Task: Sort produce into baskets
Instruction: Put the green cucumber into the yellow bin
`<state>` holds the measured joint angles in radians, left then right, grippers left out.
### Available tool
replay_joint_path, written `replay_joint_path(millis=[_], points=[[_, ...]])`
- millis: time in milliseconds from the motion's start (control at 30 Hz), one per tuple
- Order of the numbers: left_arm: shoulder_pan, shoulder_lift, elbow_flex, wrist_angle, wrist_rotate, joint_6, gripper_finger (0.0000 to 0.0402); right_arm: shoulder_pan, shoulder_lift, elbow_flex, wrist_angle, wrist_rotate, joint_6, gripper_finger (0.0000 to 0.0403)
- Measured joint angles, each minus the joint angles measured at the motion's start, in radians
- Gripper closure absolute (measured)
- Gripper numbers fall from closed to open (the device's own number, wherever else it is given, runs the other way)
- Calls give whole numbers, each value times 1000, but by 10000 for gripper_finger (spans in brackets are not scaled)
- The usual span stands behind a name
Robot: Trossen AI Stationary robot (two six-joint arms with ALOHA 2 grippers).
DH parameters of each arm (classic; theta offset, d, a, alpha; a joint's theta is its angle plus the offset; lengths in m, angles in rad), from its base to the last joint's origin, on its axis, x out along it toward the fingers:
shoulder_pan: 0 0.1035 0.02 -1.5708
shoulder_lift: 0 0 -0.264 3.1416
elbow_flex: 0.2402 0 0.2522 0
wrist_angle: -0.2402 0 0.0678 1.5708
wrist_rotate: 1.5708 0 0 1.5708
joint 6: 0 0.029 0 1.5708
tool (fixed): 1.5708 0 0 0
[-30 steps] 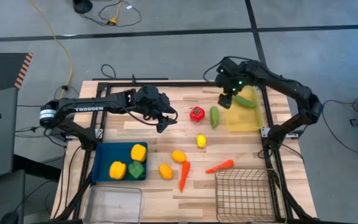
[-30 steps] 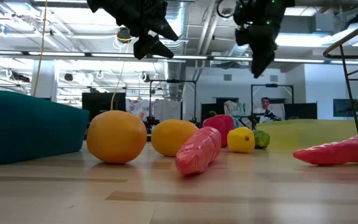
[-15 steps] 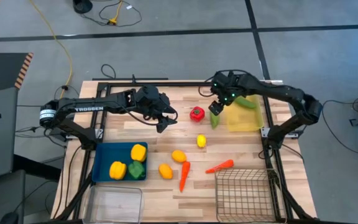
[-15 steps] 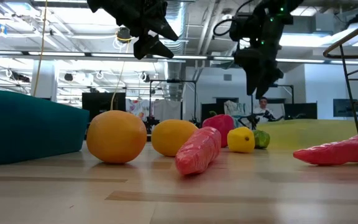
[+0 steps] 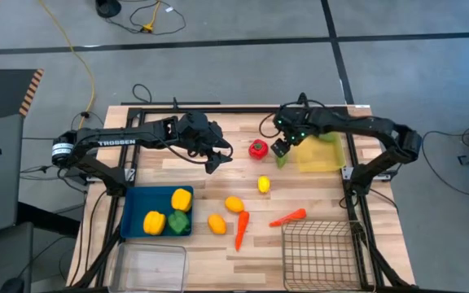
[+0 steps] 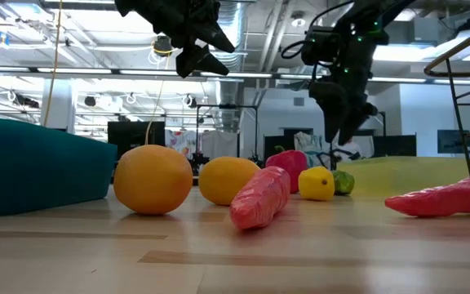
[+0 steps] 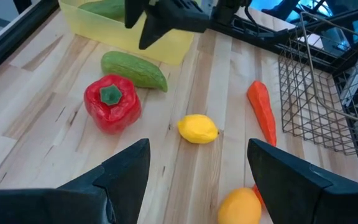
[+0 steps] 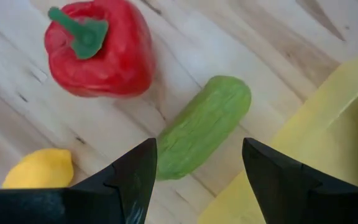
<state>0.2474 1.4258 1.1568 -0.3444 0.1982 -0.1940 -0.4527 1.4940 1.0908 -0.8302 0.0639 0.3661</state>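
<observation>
Right wrist view: green cucumber (image 8: pixel 204 124) between open right gripper (image 8: pixel 199 171) fingers.

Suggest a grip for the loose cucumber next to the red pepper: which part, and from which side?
Grip the cucumber at its midsection, from straight above, claw fingers across its narrow width. It lies flat on the table, between the red pepper and the yellow tray, with bare wood along both long sides. The right claw is open and already centred over it, so a straight descent probably suffices.

A light wooden plank desk (image 5: pixel 218 252) stands on a grey concrete floor (image 5: pixel 218 73) crossed by a yellow cable (image 5: pixel 85 69); bright ceiling strip lights (image 6: pixel 23 77) glow behind.
</observation>
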Motion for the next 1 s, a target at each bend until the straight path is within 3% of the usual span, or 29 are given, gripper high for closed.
replay_joint_path(millis=[100, 333, 733, 1000], points=[[0, 0, 0, 0, 0, 0, 145, 17, 0, -18, 6, 9, -4, 137], [0, 0, 0, 0, 0, 0, 145, 65, 0, -23, 16, 12, -181, 137], [0, 0, 0, 2, 0, 0, 145, 63, 162, 13, -42, 76, -159, 165], [0, 0, 0, 3, -1, 28, 145, 42, 247, 68, -51, 50, -143, 172]])
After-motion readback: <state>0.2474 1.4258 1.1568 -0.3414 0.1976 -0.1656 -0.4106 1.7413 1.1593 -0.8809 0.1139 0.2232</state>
